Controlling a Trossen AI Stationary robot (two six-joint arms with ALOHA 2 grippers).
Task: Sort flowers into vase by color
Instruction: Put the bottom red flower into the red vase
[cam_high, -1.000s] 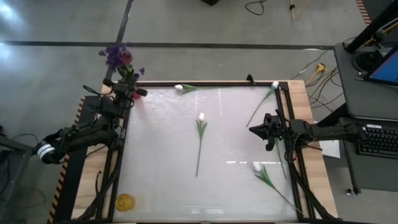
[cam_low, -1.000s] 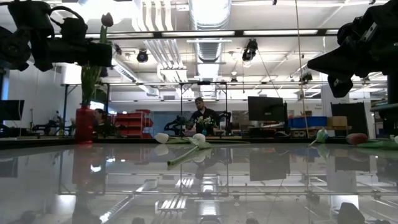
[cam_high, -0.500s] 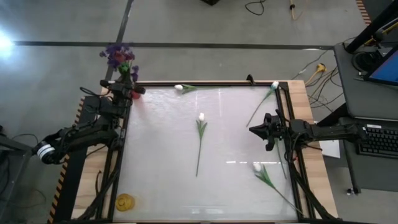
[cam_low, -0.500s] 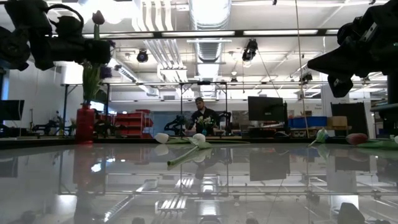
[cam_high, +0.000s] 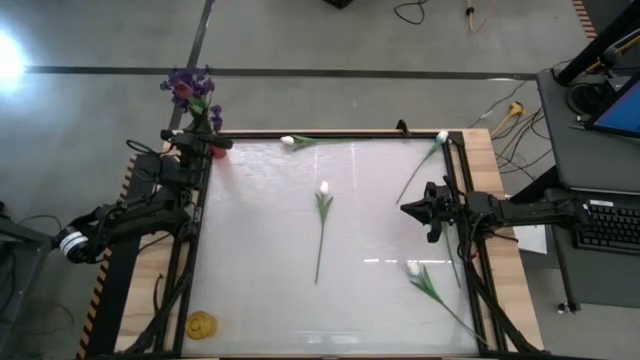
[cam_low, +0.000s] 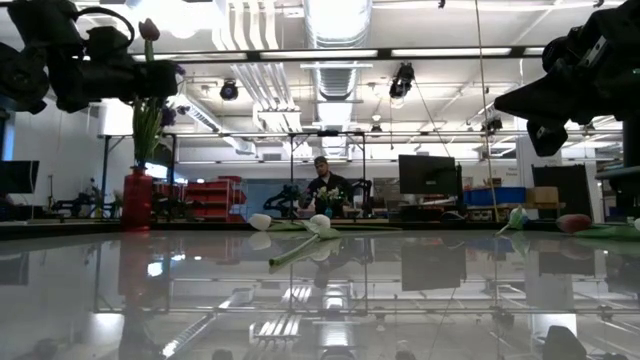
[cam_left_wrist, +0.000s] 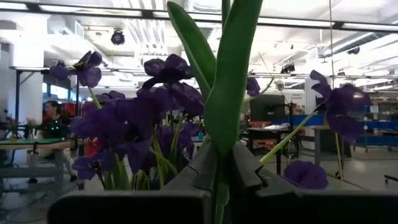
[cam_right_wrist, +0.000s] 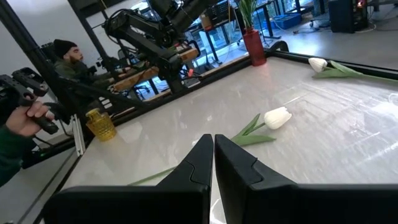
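A dark red tulip on a long green stem (cam_high: 183, 91) was held upright at the far left corner of the glossy white table (cam_high: 260, 280), directly over a small red vase (cam_low: 136, 198) that already carried a bunch of small purple blossoms (cam_left_wrist: 134, 134). The left gripper (cam_high: 203, 146) was pinched shut on the tulip's stem, well below the bloom, with a broad green leaf (cam_left_wrist: 230, 74) rising between its fingers. The likely trouble was that the thin stem could slip or twist in so narrow a grip, or miss the crowded mouth of the vase and snag on the purple flowers; a push from the gripper could also tip the slim vase, which stood close to the table's edge. Four white tulip buds on green stems lay flat on the table: one at the centre (cam_high: 323, 190), one along the far edge (cam_high: 288, 141), one at the far right corner (cam_high: 441, 137) and one near the right front (cam_high: 414, 268). The right gripper (cam_high: 408, 209) hovered closed and empty over the table's right side.
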